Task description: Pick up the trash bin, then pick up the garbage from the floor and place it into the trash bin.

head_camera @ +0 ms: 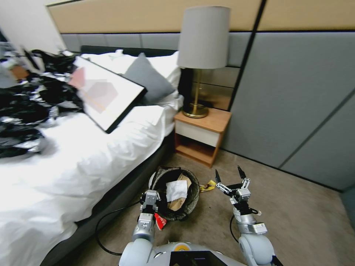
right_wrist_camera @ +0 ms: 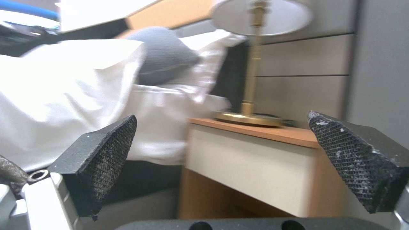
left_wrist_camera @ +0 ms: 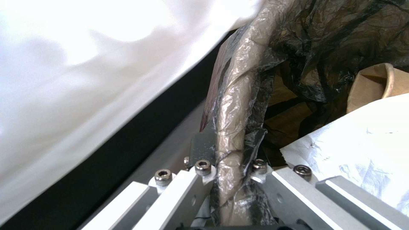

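From the head camera, the trash bin (head_camera: 176,197) is held tilted above the carpet (head_camera: 296,218) beside the bed (head_camera: 74,166), in front of the nightstand (head_camera: 201,135) with the lamp (head_camera: 202,48). The left gripper (head_camera: 152,201) is gripping the bin's left rim. Inside the bin a white paper scrap (head_camera: 176,190) is lying over a brown paper bag (head_camera: 180,201). A red packet (head_camera: 159,221) is showing just beside the left wrist, below the rim, and a yellow wrapper (head_camera: 209,186) is lying on the floor between the bin and the right gripper (head_camera: 230,175), which is hovering with its fingers spread wide, holding nothing.

The left wrist camera is showing what the head view cannot — the left gripper (left_wrist_camera: 232,172) clenched on the rim of the bin (left_wrist_camera: 236,105), the crinkled black liner (left_wrist_camera: 332,38) folded over the rim, with the brown bag (left_wrist_camera: 370,86) and white scrap (left_wrist_camera: 362,150) inside, and the white bedsheet (left_wrist_camera: 85,80) alongside.

The right wrist camera is looking between the right gripper's (right_wrist_camera: 230,159) two black pads (right_wrist_camera: 106,156) — well apart, empty — toward the nightstand (right_wrist_camera: 251,159), the lamp base (right_wrist_camera: 249,118) and the pillows (right_wrist_camera: 162,60).
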